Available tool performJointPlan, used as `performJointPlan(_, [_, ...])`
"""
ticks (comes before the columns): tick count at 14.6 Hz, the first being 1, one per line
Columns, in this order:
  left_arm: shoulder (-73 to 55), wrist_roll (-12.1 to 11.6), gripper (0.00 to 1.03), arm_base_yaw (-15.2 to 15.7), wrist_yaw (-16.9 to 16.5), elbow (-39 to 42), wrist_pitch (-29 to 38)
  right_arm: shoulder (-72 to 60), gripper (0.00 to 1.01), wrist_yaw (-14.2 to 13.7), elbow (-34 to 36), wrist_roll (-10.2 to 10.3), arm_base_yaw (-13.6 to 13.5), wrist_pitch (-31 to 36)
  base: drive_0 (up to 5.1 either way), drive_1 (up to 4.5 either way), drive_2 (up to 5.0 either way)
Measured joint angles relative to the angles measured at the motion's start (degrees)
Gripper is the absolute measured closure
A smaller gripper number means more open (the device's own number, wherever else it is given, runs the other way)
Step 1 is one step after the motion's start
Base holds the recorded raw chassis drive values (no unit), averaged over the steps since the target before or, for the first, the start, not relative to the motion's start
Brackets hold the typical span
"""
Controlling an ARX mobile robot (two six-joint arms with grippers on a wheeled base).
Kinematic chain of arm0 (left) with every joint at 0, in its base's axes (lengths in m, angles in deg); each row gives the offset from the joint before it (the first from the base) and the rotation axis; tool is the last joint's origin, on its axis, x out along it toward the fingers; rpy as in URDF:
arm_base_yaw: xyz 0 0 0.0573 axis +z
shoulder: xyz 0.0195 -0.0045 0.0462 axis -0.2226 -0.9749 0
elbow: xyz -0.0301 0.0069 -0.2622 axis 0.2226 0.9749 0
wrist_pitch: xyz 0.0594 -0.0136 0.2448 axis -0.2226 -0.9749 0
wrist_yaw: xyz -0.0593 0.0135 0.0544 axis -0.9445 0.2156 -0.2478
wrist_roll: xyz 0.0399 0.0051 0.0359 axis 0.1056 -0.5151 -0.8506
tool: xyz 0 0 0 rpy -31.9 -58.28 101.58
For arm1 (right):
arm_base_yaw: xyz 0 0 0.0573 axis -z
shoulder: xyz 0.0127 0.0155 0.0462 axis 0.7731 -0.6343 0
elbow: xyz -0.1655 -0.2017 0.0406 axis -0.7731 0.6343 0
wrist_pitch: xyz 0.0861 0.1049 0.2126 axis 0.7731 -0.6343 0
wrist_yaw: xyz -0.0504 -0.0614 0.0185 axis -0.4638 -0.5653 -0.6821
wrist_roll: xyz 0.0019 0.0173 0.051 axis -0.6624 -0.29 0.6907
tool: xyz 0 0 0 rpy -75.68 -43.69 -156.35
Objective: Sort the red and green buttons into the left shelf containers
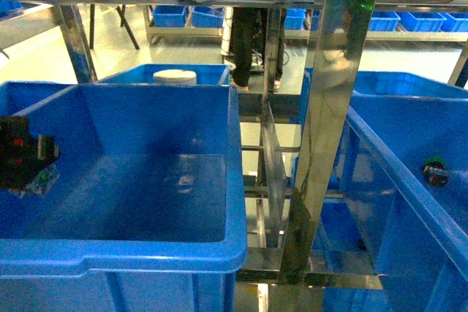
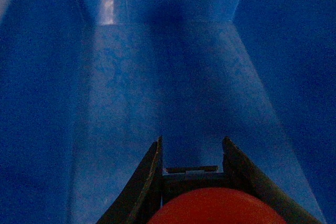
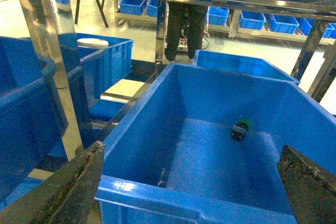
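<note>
At lower centre of the left wrist view, the left gripper (image 2: 191, 169) holds the red button (image 2: 218, 206) between its jaws inside the left bin (image 1: 146, 253), so releasing comes next, while the right gripper's (image 3: 191, 182) jaws stand wide above the right bin (image 3: 173, 203) holding the green button (image 3: 241, 129).

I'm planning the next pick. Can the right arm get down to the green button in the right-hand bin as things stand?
Probably yes. The right gripper is open above the near rim of the bin, and the green button lies alone on its floor with nothing over it.
</note>
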Motion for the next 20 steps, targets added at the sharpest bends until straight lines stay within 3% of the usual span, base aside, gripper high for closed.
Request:
performJointPlan(4, [-10.78,0.04,0.74,-1.75,-1.16,-10.12,-4.35,0.0,0.03,0.0,0.0,0.0,0.0,0.0,0.0,0.0,0.0])
performJointPlan(5, [-14.12,-0.74,0.74,-2.05,-0.9,-12.33,-4.39,0.0,0.03,0.0,0.0,0.0,0.0,0.0,0.0,0.0,0.0])
performJointPlan(6, [-21.11,-3.02,0.74,-2.1,-1.05,-18.82,-7.02,0.0,0.03,0.0,0.0,0.0,0.0,0.0,0.0,0.0,0.0])
performJointPlan(7, [-29.46,-5.81,0.74,-0.9,-1.38,-29.75,-13.2,0.0,0.03,0.0,0.0,0.0,0.0,0.0,0.0,0.0,0.0])
performJointPlan(10, [-30.67,-5.99,0.72,-0.07,-1.7,-31.47,-14.12,0.0,0.03,0.0,0.0,0.0,0.0,0.0,0.0,0.0,0.0])
performJointPlan(13, [-31.17,-6.1,0.36,-0.13,-1.79,-31.08,-12.17,0.0,0.03,0.0,0.0,0.0,0.0,-0.02,0.0,0.0,0.0])
performJointPlan(17, [-28.26,-5.66,0.04,-0.24,-2.56,-26.73,-9.55,0.0,0.03,0.0,0.0,0.0,0.0,0.0,0.0,0.0,0.0])
performJointPlan(20, [-21.9,-3.91,0.05,-0.28,-2.97,-20.11,-4.44,0.0,0.03,0.0,0.0,0.0,0.0,-0.02,0.0,0.0,0.0])
